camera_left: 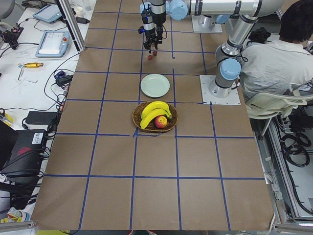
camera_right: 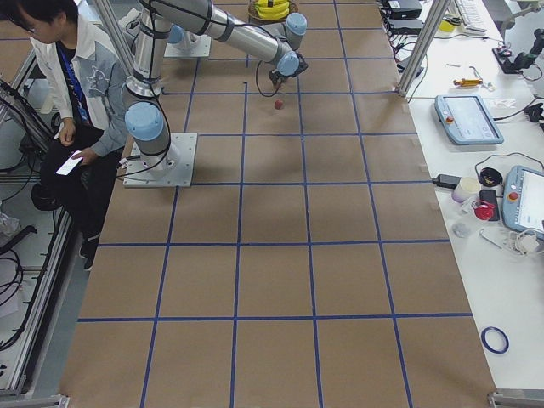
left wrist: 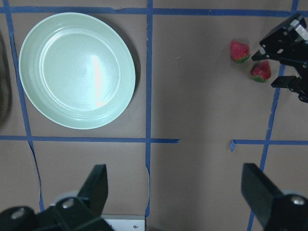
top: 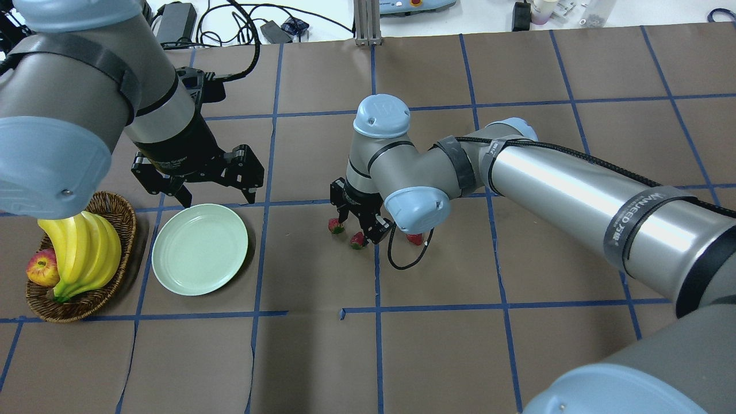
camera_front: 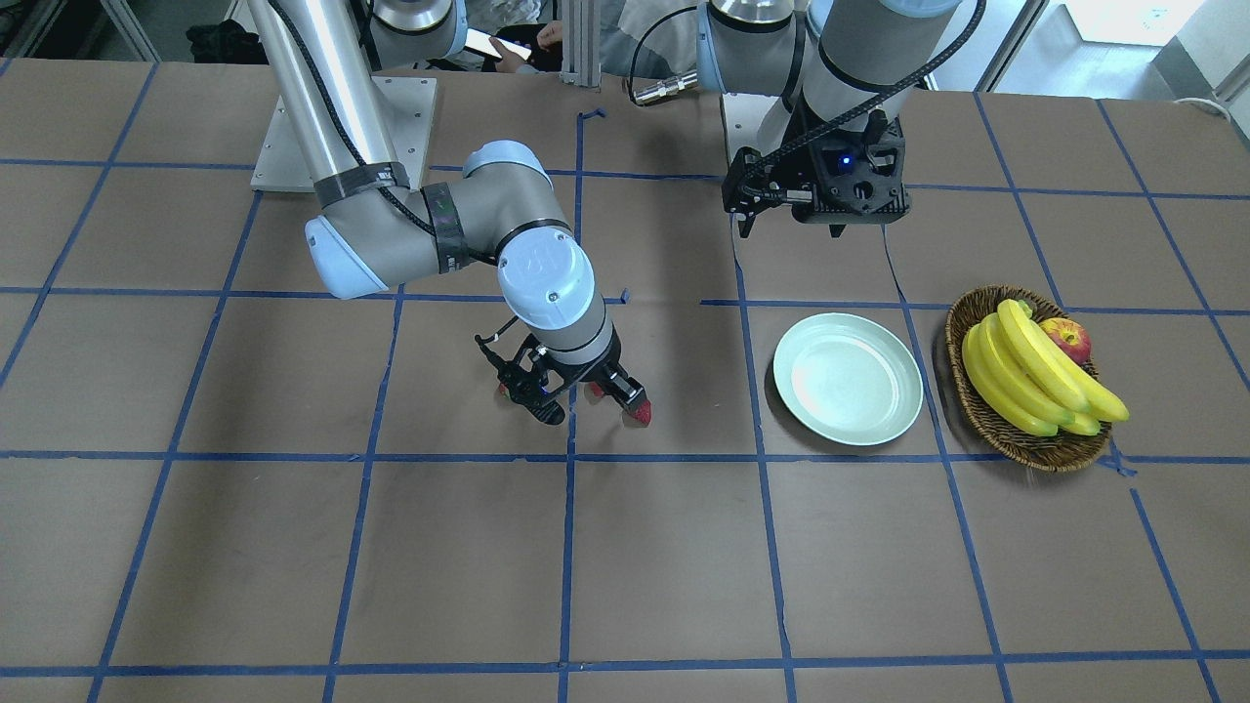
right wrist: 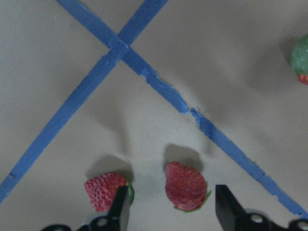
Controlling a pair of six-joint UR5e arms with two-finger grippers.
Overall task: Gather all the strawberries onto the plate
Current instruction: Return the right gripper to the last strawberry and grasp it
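Observation:
Three small red strawberries lie on the brown table near its middle. One strawberry (top: 358,240) (right wrist: 185,186) sits between the fingers of my right gripper (top: 359,230) (right wrist: 173,211), which is open and low over the table. A second strawberry (top: 336,226) (right wrist: 103,192) lies just outside one finger. The third strawberry (top: 415,238) (right wrist: 301,60) rests apart on the other side. The mint-green plate (top: 199,249) (left wrist: 77,70) is empty. My left gripper (top: 215,192) (left wrist: 178,192) hangs open above the table just behind the plate, holding nothing.
A wicker basket (top: 123,215) with bananas (top: 80,253) and an apple (top: 41,269) stands beside the plate, on the side away from the strawberries. Blue tape lines grid the table. A seated person (camera_left: 274,63) is behind the robot's base.

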